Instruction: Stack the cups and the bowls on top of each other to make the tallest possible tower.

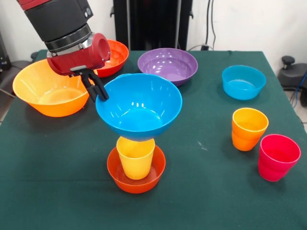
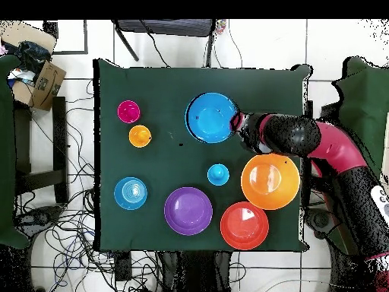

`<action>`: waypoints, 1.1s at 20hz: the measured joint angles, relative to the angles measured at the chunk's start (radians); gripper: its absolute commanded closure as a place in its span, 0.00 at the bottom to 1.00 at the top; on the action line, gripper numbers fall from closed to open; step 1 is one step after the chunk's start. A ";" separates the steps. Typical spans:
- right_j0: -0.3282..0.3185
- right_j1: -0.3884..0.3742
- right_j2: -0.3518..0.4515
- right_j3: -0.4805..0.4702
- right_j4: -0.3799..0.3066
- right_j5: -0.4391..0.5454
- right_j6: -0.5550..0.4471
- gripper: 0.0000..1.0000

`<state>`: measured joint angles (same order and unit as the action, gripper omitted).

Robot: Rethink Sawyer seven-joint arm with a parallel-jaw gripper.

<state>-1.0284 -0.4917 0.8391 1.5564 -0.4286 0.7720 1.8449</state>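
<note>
The tower stands at the table's front middle: a small red-orange bowl [image 1: 136, 178] holds an upright yellow cup [image 1: 135, 158], and the large blue bowl [image 1: 139, 105] [image 2: 210, 117] is held upright above the cup. My gripper [image 1: 101, 95] [image 2: 237, 122] is shut on that bowl's left rim. From overhead the blue bowl hides the yellow cup and the small bowl. An orange cup [image 1: 248, 128] [image 2: 140, 136] and a pinkish red cup [image 1: 278, 157] [image 2: 128, 111] stand apart at the right. A small blue cup [image 2: 218, 174] stands behind the tower.
A large light orange bowl [image 1: 48, 88] [image 2: 270, 181], a red-orange bowl [image 1: 114, 56] [image 2: 244, 225], a purple bowl [image 1: 168, 64] [image 2: 188, 211] and a small teal-blue bowl [image 1: 243, 81] [image 2: 131, 193] lie along the far side of the green table [image 1: 57, 182].
</note>
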 measured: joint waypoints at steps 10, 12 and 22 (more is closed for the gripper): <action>0.002 0.000 0.004 0.000 -0.009 0.000 0.000 1.00; 0.003 0.001 0.004 -0.001 -0.010 0.000 0.000 1.00; 0.022 0.028 0.004 -0.031 -0.016 0.000 0.000 1.00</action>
<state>-1.0068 -0.4640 0.8432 1.5255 -0.4441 0.7722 1.8449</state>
